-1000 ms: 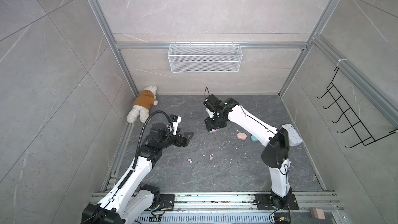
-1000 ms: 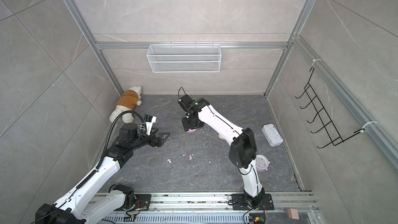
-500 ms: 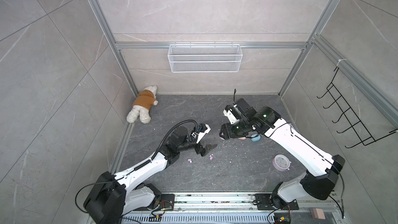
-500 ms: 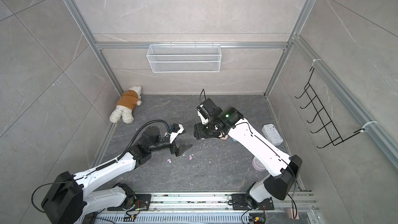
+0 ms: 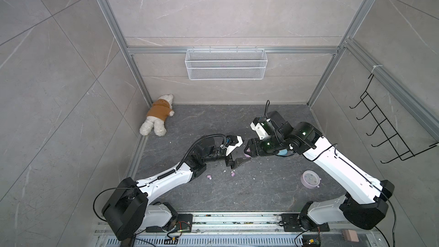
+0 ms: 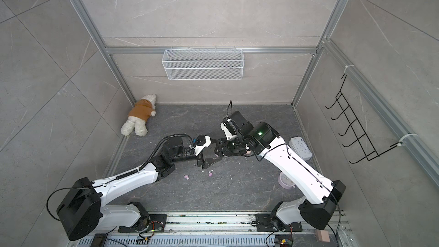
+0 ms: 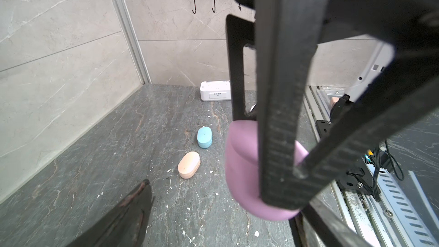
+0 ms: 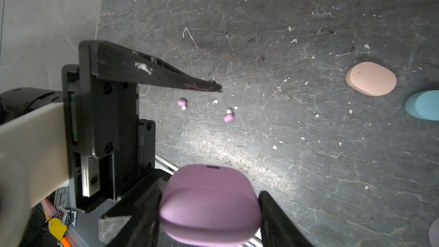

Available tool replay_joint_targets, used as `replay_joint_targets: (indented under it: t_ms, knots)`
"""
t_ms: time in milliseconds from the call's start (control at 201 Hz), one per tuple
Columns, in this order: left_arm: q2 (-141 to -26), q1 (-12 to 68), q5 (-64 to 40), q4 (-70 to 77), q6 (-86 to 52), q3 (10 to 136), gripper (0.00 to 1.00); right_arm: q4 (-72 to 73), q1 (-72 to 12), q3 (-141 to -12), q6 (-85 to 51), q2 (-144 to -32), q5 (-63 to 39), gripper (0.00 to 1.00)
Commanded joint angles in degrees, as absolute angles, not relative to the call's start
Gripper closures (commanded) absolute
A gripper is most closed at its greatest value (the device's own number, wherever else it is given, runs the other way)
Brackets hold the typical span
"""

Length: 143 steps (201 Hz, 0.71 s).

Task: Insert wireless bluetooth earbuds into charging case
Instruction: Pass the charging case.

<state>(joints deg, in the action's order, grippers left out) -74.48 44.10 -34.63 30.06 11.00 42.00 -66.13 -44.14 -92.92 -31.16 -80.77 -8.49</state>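
My right gripper is shut on a lilac charging case, held closed above the floor in mid-table; the case also shows in a top view. My left gripper faces it from the left, open. One of its fingers stands well clear of the case and the other lies close beside it; contact cannot be told. In the left wrist view the case fills the right side, with the right gripper around it. Two lilac earbuds lie on the floor below, seen from above as earbuds.
A peach case and a blue case lie shut under the right arm. A white power strip sits at the right wall, a round lilac dish front right, a teddy bear back left. White crumbs litter the floor.
Both arms have come together over mid-floor. The right one lifted the lilac case and carried it there; the left one reached right toward it and its jaws narrowed somewhat.
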Motion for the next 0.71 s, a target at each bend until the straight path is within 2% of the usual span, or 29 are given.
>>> replay_joint_targets:
  t_ms: [0, 254, 473, 707]
  knots:
    - [-74.16, 44.71, -37.71, 31.24, 13.40, 44.77, 0.15, -65.14, -44.53, -92.86, -31.97, -80.60, -9.32, 0.40]
    - [-73.83, 45.53, -38.65, 29.88, 14.32, 45.00, 0.19, -63.53, -44.48, -92.90, -32.37, -80.77, -9.93, 0.40]
    - [-74.27, 45.88, -38.83, 29.81, 14.67, 45.45, 0.31, -63.02, -44.52, -93.21, -32.40, -80.85, -10.84, 0.41]
    - [-74.84, 45.93, -39.01, 30.49, 15.18, 45.96, 0.40, -62.41, -44.57, -92.88, -32.72, -80.42, -11.41, 0.40]
